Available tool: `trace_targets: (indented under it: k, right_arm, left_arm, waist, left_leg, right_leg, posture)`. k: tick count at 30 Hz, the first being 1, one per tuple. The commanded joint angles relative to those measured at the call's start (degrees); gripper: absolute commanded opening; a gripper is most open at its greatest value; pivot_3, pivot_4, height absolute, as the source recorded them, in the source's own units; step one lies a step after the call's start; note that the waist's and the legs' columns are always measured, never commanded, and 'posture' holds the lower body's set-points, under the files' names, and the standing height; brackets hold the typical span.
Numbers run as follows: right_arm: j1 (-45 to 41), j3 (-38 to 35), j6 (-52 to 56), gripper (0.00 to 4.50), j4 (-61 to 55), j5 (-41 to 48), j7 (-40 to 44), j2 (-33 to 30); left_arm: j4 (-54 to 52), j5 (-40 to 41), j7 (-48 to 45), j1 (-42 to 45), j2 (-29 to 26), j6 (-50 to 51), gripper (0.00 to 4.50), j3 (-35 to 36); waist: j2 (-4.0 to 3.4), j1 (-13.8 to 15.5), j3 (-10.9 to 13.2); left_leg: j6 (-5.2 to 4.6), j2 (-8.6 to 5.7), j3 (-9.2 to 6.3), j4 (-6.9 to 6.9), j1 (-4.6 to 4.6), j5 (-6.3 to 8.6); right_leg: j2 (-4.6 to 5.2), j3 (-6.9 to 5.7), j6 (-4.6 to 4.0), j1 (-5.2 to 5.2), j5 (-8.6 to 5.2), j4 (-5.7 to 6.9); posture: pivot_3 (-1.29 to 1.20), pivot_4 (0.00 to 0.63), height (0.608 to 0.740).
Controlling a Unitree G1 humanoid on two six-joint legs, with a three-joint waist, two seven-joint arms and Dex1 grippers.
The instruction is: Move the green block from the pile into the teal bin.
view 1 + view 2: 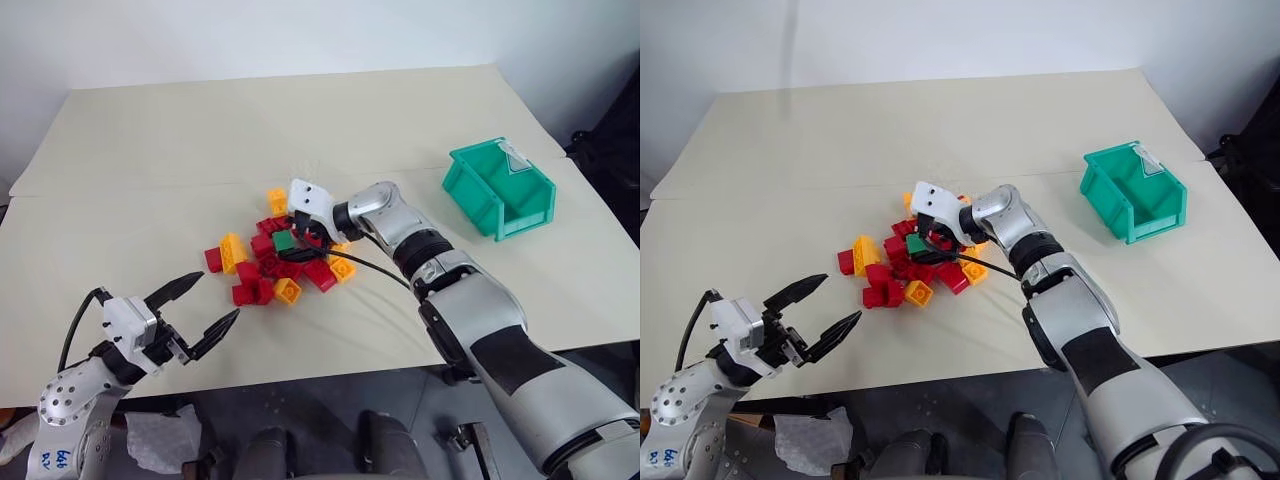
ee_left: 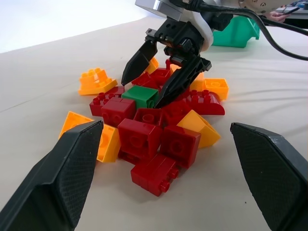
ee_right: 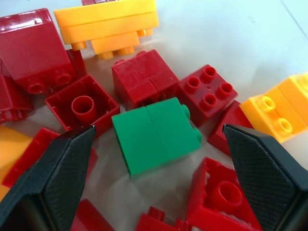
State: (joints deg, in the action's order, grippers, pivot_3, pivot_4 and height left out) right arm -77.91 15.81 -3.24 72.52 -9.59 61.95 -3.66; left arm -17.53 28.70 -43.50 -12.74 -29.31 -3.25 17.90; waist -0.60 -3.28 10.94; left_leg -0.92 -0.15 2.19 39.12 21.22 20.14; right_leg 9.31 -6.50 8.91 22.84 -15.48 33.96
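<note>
Right wrist view: right end effector (image 3: pixel 154 159) spread wide, fingers straddling the green block (image 3: pixel 155 134) atop the pile (image 1: pixel 275 262), not gripping. Left end effector (image 1: pixel 205 305) open near desk (image 1: pixel 150 150) edge; teal bin (image 1: pixel 498 188) well apart.

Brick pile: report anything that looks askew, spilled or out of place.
The pile is a loose jumble on the table, with red and orange-yellow bricks tipped on sides and upside down. The green block lies on its side, studs sideways, between the open right gripper's fingers. The teal bin stands upright, apart. Nothing looks damaged.
</note>
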Motion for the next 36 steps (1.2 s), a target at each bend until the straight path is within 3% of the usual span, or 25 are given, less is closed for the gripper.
trace_targets:
  k: [1, 7, 9, 19, 27, 33, 36]
  right_arm:
    - [-1.94, -0.04, -0.60, 4.05, 0.90, -1.22, 0.17, 1.05]
    - [-2.38, -0.74, -0.70, 2.20, 1.32, -1.75, 1.88, 1.01]
    - [-2.43, -1.30, -0.55, 1.78, 1.27, -1.56, 2.53, 0.77]
    - [-3.19, -6.33, -0.95, 1.75, -1.19, 2.40, 5.98, -2.07]
    - [0.04, -14.41, -1.91, 1.75, -11.28, 10.72, 11.02, -11.36]
    - [11.16, -22.17, 0.89, 1.75, -29.44, 18.23, 8.27, -21.94]
    - [21.01, -30.04, 7.48, 1.75, -41.88, 22.35, 1.48, -28.40]
  left_arm:
    - [-2.38, 0.13, 0.37, -0.68, -0.18, -0.86, 4.50, 1.53]
    - [-3.19, 0.12, 0.82, -1.35, -0.10, -0.75, 4.50, 1.71]
    - [-3.46, 0.06, 1.03, -1.55, -0.03, -0.71, 4.50, 1.60]
    - [-2.88, 0.04, 0.83, -0.07, -0.17, -0.21, 4.50, 0.24]
    - [-1.28, 0.09, -0.74, 5.71, 0.10, 1.28, 4.50, -3.73]
    - [1.25, 0.33, -3.35, 13.92, 0.77, 2.96, 4.50, -9.44]
    - [4.52, 0.48, -5.84, 19.87, 2.03, 3.81, 4.50, -12.97]
  waist:
    - [0.00, -0.01, 0.00]
    - [0.00, -0.04, 0.00]
    - [0.00, -0.06, 0.00]
    - [0.00, 0.05, 0.00]
    - [0.00, 0.38, 0.00]
    - [0.01, 1.73, 0.00]
    - [-0.02, 1.73, 0.01]
  left_leg:
    - [0.00, 0.00, 0.00, 0.00, 0.00, 0.00]
    - [0.00, 0.00, 0.00, 0.00, 0.00, 0.00]
    - [0.01, 0.00, 0.00, 0.00, -0.01, 0.01]
    - [0.01, 0.00, 0.00, 0.00, 0.01, 0.01]
    - [0.01, -0.04, -0.02, 0.00, 0.03, 0.00]
    - [0.00, -0.06, 0.09, 0.09, 0.07, 0.00]
    - [-0.01, -0.06, 0.23, 0.08, 0.08, 0.00]
  right_leg:
    - [0.00, 0.00, 0.00, 0.00, 0.00, 0.00]
    - [0.00, 0.01, 0.00, 0.00, 0.00, 0.00]
    - [0.00, 0.01, 0.00, 0.00, 0.00, 0.01]
    - [0.00, 0.01, 0.00, 0.00, 0.00, 0.00]
    - [0.01, -0.01, 0.00, 0.00, 0.00, 0.00]
    - [0.02, -0.14, 0.00, -0.07, 0.00, 0.00]
    - [0.03, -0.16, 0.01, -0.07, 0.00, -0.03]
  posture:
    - [0.00, 0.150, 0.740]
    - [0.00, 0.150, 0.740]
    - [0.00, 0.150, 0.740]
    - [0.00, 0.150, 0.740]
    - [0.00, 0.150, 0.740]
    - [0.00, 0.150, 0.740]
    - [0.00, 0.150, 0.740]
